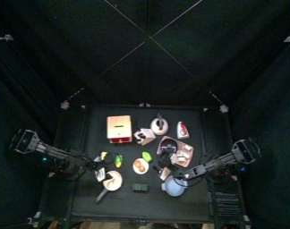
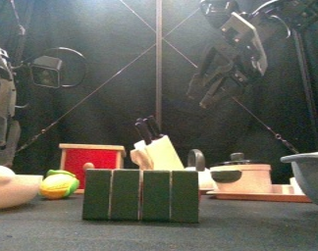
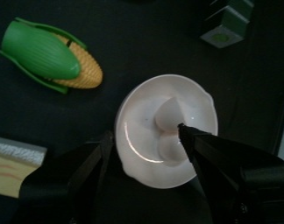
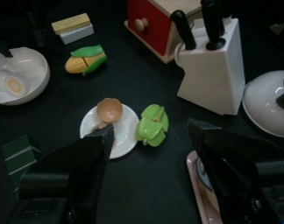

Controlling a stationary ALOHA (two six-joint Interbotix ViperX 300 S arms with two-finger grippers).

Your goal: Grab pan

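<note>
Left gripper (image 3: 151, 157) hangs with its jaws spread apart directly above the white pan (image 3: 168, 129), the two black fingers flanking the pan's near rim without visibly gripping it. Beyond the pan from those jaws lies a toy corn cob (image 3: 53, 58) in its green husk, and off to the far side a dark green block (image 3: 229, 24).

Right gripper (image 4: 142, 166) hovers released, jaws wide apart and holding nothing, over a small white plate (image 4: 115, 131) carrying a brown egg-like piece (image 4: 110, 110), with a green vegetable (image 4: 152, 123) beside the plate. Just past the plate stands a white knife block (image 4: 217, 68) with black handles, and beside that a white kettle with a black handle, off to one side of the jaws. Farther out sit a red box (image 4: 156, 16), the corn cob (image 4: 85, 59), and the pan with an egg inside (image 4: 18, 75).

From the front, a lidded pot rests on a tray (image 2: 260, 196) behind a row of green blocks (image 2: 140, 195), while the right arm (image 2: 234, 54) is raised well above the table.
</note>
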